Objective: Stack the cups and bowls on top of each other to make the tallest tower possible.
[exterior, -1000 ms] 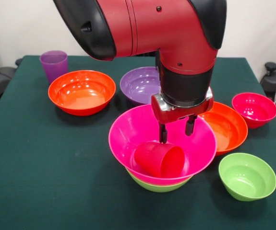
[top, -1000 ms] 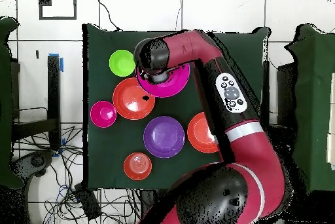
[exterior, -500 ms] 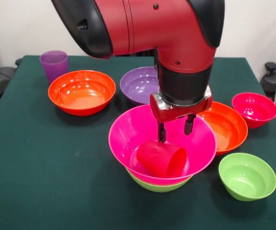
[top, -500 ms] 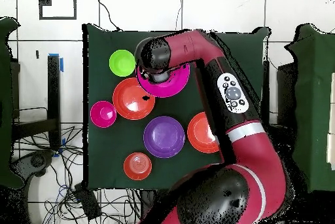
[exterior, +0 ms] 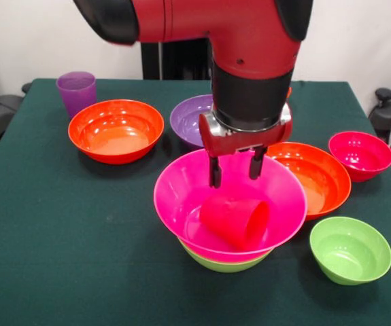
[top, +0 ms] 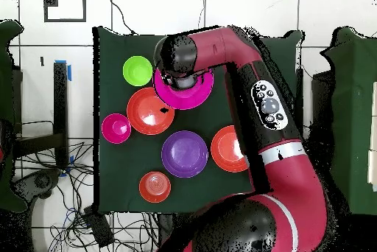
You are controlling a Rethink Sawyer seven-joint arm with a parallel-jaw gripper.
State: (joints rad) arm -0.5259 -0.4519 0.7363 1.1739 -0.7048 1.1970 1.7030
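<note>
The tower stands near the table's front: a wide hot pink bowl nested on a lime green bowl. The red-pink cup lies on its side inside the pink bowl, mouth toward the right. My gripper hangs open and empty just above the cup, not touching it. The purple cup stands upright at the far left corner. In the overhead view the arm's head covers the gripper and most of the pink bowl.
Loose bowls ring the tower: an orange one at the left, a purple one behind, an orange one, a small red-pink one and a lime green one at the right. A small orange-red bowl shows overhead.
My gripper has risen a little and shifted slightly left, away from the red-pink cup. The cup has rolled a bit to the right inside the pink bowl.
</note>
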